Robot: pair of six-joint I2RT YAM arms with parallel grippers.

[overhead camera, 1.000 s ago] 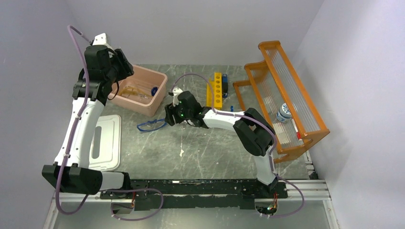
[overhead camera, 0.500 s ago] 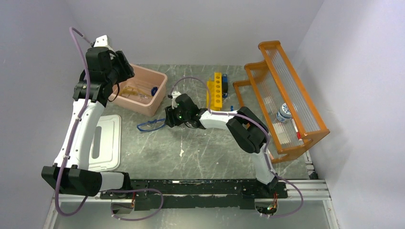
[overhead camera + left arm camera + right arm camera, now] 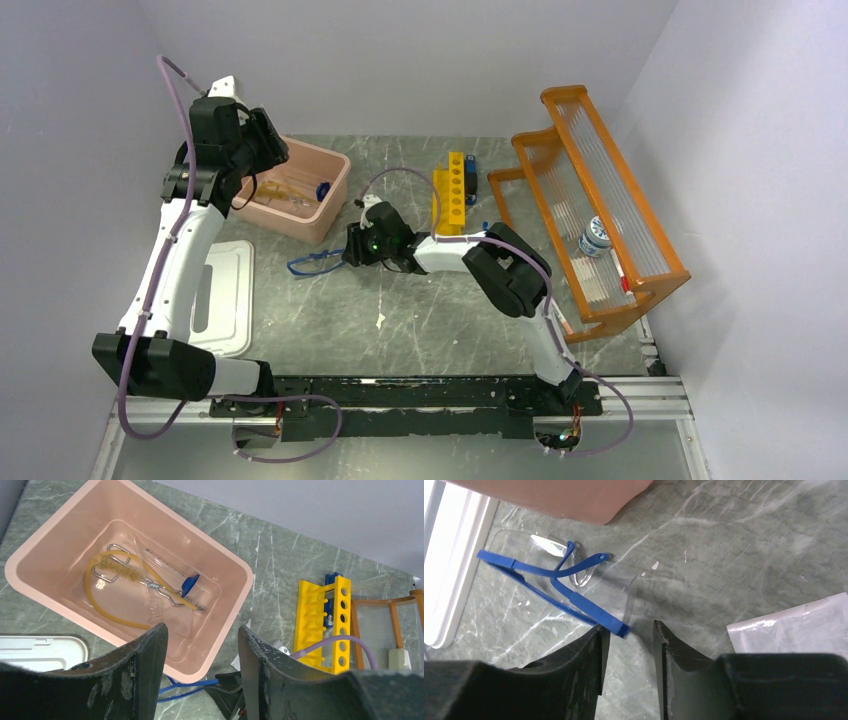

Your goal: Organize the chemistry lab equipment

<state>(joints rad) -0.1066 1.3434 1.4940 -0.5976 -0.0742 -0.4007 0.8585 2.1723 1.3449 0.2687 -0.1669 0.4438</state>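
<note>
Goggles: blue arm tip between our right claw fingers, parted; our left claw, parted, above tub.

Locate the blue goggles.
Top view, left of centre: the goggles lie on the table beside the pink tub, between the white lid and the right gripper.

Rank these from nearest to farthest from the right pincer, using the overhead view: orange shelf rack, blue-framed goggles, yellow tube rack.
1. The blue-framed goggles, lying just to the left of the right pincer.
2. The yellow tube rack, behind the pincer and to its right.
3. The orange shelf rack, far off at the right side.
</note>
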